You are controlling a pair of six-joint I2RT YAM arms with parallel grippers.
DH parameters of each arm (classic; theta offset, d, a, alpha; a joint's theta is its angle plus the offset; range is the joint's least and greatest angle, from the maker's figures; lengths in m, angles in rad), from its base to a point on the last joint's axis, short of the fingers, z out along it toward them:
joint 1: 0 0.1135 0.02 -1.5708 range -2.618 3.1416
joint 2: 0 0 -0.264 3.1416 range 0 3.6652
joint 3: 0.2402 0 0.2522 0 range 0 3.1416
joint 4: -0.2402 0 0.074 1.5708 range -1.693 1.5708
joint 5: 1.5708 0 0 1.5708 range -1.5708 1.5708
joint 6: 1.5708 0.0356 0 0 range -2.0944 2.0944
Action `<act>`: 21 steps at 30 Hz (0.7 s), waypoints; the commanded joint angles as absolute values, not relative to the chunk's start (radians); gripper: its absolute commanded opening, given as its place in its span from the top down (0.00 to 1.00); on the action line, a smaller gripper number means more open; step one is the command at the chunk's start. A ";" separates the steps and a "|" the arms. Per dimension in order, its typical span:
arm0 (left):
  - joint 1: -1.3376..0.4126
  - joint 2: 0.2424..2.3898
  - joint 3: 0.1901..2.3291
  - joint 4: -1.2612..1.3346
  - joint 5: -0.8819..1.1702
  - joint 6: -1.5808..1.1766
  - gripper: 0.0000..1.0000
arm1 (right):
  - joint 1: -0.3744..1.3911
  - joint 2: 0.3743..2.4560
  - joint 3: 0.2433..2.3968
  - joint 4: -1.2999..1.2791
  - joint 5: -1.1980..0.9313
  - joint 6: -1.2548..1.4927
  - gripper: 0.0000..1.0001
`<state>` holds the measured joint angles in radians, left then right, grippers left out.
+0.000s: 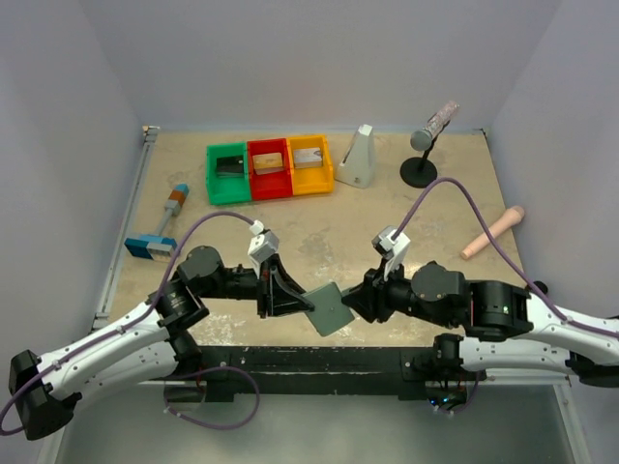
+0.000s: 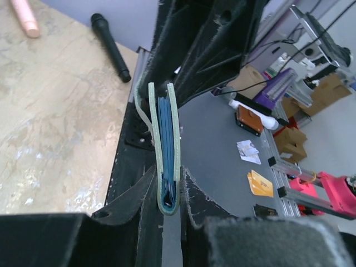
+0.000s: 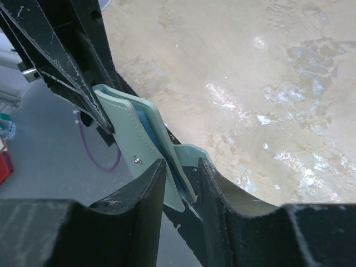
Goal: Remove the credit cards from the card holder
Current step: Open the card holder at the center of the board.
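Card holder [image 1: 330, 308], folded nearly shut, hangs above the near edge of a mottled beige table [image 1: 319, 232] enclosed by plain white walls. Left gripper [image 1: 293, 298] is clamped on one edge of the folded covers, and right gripper [image 1: 360, 302] is opening at the opposite edge. At the far side, a black card [image 1: 229, 164] lies in the green bin [image 1: 230, 193], an orange-gold card [image 1: 269, 159] in the red bin [image 1: 270, 189], and a silver-grey card [image 1: 309, 155] in the yellow bin [image 1: 311, 184].
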<state>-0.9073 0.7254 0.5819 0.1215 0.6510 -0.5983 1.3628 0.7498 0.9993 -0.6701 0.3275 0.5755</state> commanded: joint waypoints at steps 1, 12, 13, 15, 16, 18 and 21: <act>-0.902 0.741 0.549 0.437 0.821 -0.626 1.00 | 1.361 0.718 0.962 -0.597 0.288 0.607 0.62; -0.887 0.802 0.531 0.641 0.914 -0.684 1.00 | 1.361 0.626 0.928 -0.561 0.245 0.632 0.43; -0.888 0.805 0.529 0.646 0.914 -0.684 1.00 | 1.361 0.623 0.930 -0.561 0.241 0.635 0.43; -0.887 0.813 0.523 0.661 0.916 -0.690 1.00 | 1.361 0.617 0.925 -0.555 0.236 0.641 0.42; -0.887 0.813 0.520 0.666 0.916 -0.690 1.00 | 1.362 0.611 0.919 -0.546 0.233 0.644 0.42; -0.887 0.818 0.517 0.669 0.919 -0.690 1.00 | 1.361 0.592 0.902 -0.523 0.232 0.652 0.40; -0.887 0.821 0.512 0.669 0.920 -0.690 1.00 | 1.356 0.563 0.885 -0.503 0.221 0.664 0.39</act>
